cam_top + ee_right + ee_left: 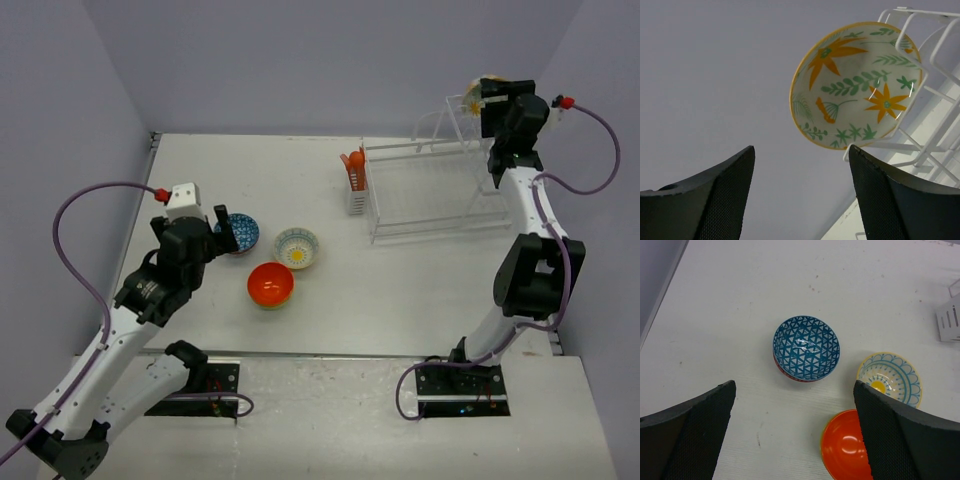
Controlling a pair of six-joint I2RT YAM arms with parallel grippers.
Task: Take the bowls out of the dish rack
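Note:
Three bowls stand on the table: a blue-patterned bowl (241, 233) (806, 347), a cream bowl with a yellow centre (297, 248) (889, 377) and an orange bowl (270, 284) (844, 446). My left gripper (224, 233) (795, 440) is open and empty, above the table just near of the blue-patterned bowl. The white dish rack (430, 195) stands at the back right. A cream bowl with a leafy inside (857, 85) (476, 90) leans on edge in the rack's raised wire section (920, 90). My right gripper (484, 102) (800, 195) is open beside it, not touching.
An orange utensil caddy (355, 180) hangs on the rack's left end; its white side shows in the left wrist view (950, 320). Grey walls close the table at the back and both sides.

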